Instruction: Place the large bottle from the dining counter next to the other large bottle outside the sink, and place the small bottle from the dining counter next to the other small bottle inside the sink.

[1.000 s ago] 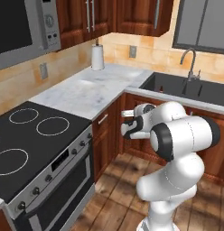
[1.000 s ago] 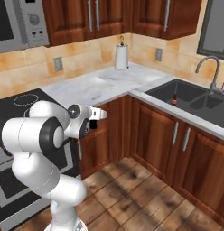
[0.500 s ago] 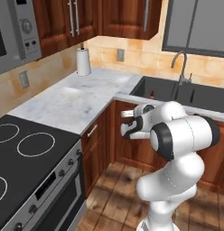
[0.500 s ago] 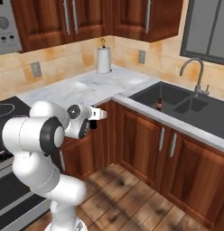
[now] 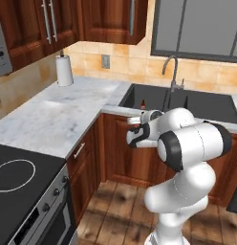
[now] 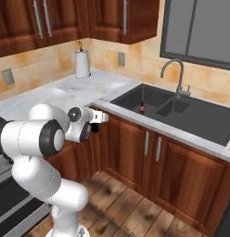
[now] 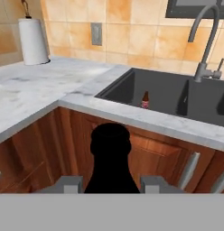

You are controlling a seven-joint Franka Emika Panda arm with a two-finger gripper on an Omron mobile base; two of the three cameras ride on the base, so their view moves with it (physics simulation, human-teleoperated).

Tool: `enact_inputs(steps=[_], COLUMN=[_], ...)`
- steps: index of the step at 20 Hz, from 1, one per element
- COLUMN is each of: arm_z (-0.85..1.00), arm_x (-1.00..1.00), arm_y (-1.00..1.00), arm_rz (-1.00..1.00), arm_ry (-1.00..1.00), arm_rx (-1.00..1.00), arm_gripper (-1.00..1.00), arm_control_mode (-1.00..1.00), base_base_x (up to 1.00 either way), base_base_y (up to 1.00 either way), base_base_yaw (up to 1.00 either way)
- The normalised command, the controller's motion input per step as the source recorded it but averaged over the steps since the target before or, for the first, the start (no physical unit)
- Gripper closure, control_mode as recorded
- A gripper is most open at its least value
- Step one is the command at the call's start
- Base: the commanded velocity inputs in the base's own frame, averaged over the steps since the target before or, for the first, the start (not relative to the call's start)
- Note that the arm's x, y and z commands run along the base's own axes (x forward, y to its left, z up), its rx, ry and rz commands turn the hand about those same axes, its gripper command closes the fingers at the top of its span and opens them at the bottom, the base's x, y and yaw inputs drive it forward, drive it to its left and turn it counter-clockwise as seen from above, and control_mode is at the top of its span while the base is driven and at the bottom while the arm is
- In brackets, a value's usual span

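Paper towel roll [image 7: 33, 41] upper left of hand view, sink [image 7: 164, 95] centre right, tap [image 7: 205, 40] upper right. Small brown bottle [image 7: 145, 99] stands in basin. Advice: carry upright, clear counter edge, lower beside that bottle. Gripper [image 7: 110, 184] bottom centre, jaws clamped on black bottle [image 7: 110, 158], neck rising between the fingertips.

I am in a home kitchen. I see a dark sink [image 6: 182, 111] set in a white marble counter [image 5: 58, 112], with a curved shiny tap [image 6: 175, 74] over it. Brown wooden cupboards [image 6: 149, 152] sit below and more hang above. A black stove [image 5: 17, 191] with ring burners stands at the left. A roll of paper towel [image 5: 64, 70] stands by the tan tiled wall.
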Motion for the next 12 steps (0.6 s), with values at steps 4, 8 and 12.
enact_inputs(steps=[4,8,12], arm_z=[0.0,0.0,0.0], arm_x=[0.0,0.0,0.0], arm_y=[0.0,0.0,0.0], arm_rz=[0.0,0.0,0.0], arm_ry=[0.0,0.0,0.0], arm_rx=[0.0,0.0,0.0], arm_gripper=[1.0,1.0,1.0], arm_control_mode=[1.0,1.0,1.0], base_base_x=[0.59,0.52,0.53], base_base_y=[0.0,0.0,0.0], base_base_yaw=[-0.22,-0.21,-0.19])
